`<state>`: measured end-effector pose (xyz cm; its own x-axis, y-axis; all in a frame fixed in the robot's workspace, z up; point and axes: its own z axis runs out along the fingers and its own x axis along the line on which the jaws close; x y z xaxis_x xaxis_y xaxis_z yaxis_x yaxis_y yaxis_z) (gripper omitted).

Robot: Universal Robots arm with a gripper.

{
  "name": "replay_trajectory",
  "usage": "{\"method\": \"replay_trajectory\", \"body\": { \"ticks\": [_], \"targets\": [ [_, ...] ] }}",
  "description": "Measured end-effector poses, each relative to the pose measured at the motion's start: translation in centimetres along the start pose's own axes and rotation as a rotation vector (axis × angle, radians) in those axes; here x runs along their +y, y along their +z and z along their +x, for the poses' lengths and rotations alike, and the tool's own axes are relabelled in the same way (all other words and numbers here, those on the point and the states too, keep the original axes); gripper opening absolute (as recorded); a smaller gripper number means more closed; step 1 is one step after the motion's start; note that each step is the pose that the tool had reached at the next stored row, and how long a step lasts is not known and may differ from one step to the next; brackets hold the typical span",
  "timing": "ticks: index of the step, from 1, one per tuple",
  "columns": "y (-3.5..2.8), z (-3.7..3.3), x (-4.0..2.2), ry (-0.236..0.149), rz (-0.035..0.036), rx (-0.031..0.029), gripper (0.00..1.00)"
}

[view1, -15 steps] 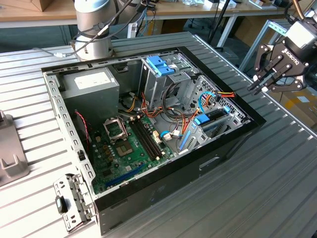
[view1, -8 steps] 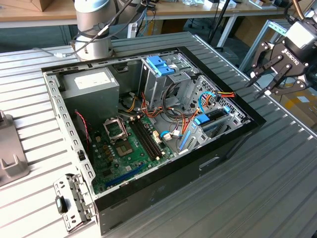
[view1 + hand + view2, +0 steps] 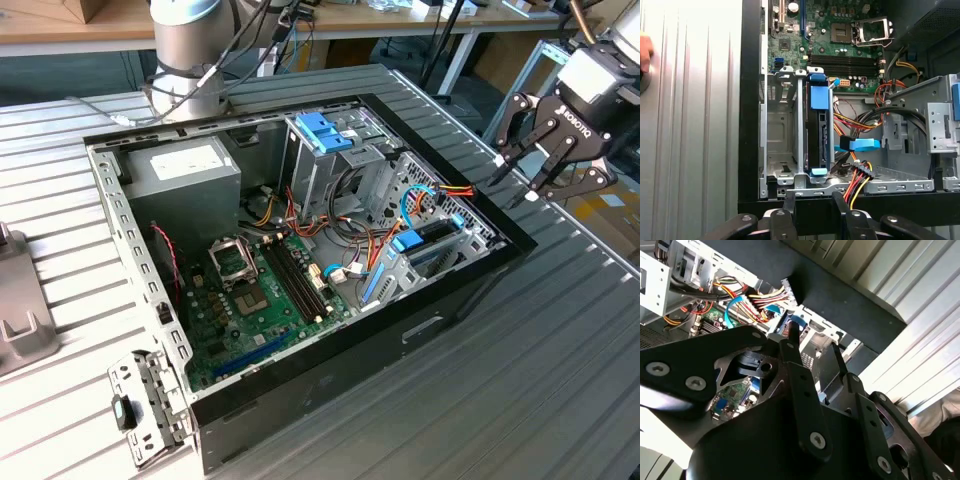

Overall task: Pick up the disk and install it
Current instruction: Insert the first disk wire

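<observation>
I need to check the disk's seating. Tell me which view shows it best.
The first wrist view: the disk stands edge-on in its drive cage, unobstructed. In the exterior view the disk is small and oblique. The second wrist view doesn't show it clearly.

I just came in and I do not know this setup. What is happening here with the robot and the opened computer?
A robot arm's black gripper hovers with open, empty fingers above the edge of an open black desktop computer case, at the exterior view's right. In the first wrist view, the disk, a thin dark drive in a light blue plastic carrier, stands on edge in a grey metal drive cage inside the case, with an empty slot beside it. The gripper touches nothing.
</observation>
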<state>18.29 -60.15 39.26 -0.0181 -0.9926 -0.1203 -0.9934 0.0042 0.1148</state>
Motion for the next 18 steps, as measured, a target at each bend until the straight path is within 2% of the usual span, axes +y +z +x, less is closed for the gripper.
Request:
{"method": "replay_trajectory", "body": {
  "ticks": [2,3,8,17,18],
  "targets": [
    [0.66,-0.64,1.38,0.000,0.0000,-0.0001,0.42],
    [0.79,-0.90,1.54,0.000,0.0000,-0.0002,0.42],
    [1.14,-1.62,1.68,0.000,0.0000,-0.0001,0.42],
    [1.21,-1.68,1.67,0.000,0.0012,0.0000,0.42],
    [1.23,-1.69,1.67,-0.002,0.0145,-0.0001,0.42]
  ]
}}
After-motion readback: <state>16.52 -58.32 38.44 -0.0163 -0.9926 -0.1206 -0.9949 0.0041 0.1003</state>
